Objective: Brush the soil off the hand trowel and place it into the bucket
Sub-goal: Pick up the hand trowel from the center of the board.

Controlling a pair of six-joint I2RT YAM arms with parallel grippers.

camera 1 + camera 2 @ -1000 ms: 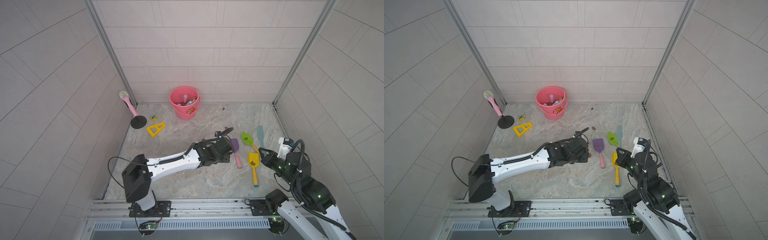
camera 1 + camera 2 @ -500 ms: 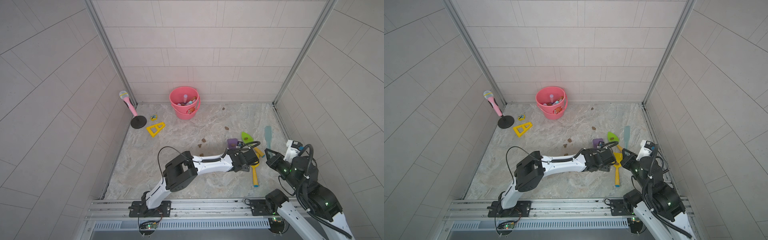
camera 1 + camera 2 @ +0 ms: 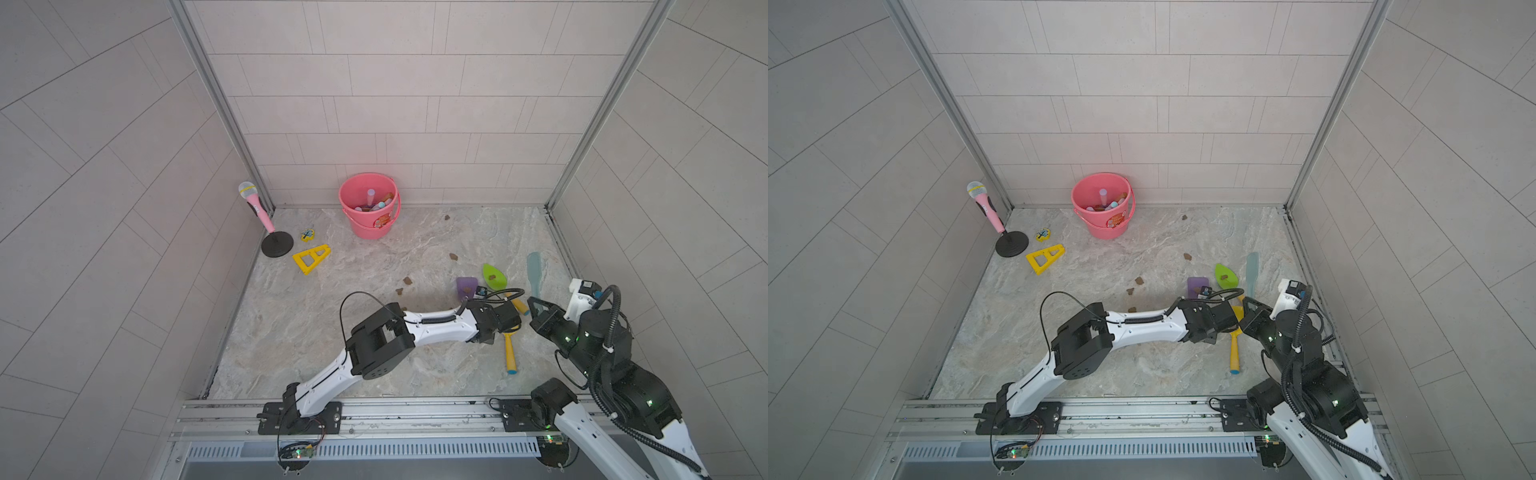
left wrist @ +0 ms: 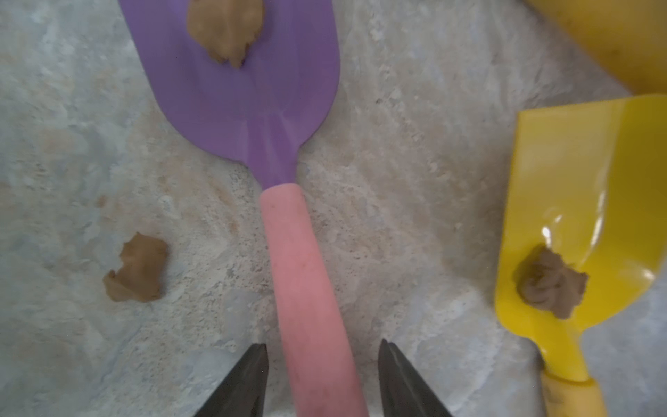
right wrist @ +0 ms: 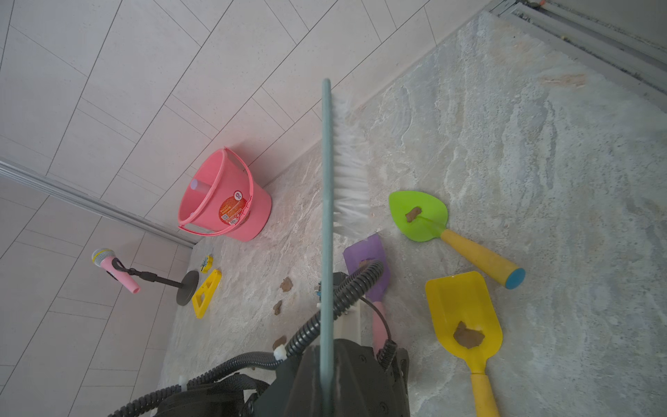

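Observation:
A purple hand trowel (image 4: 249,90) with a pink handle lies on the floor, a soil lump (image 4: 225,29) on its blade. My left gripper (image 4: 321,348) is open and straddles that handle, with a gap on each side. A yellow trowel (image 5: 463,317) and a green trowel (image 5: 420,216) lie beside it, each with soil on it. My right gripper (image 3: 540,311) is shut on a teal brush (image 5: 326,202) with white bristles, held above the left wrist. The pink bucket (image 3: 368,230) stands at the back wall with small things in it.
Loose soil lumps (image 3: 408,281) lie on the floor left of the trowels. A pink toy microphone on a black stand (image 3: 276,245), a yellow triangle (image 3: 311,258) and a small yellow piece (image 3: 307,235) sit at the back left. Tiled walls close three sides.
My left arm has reached to the right and now has its gripper over the purple trowel's pink handle. The right gripper has moved only slightly to the right with the brush.

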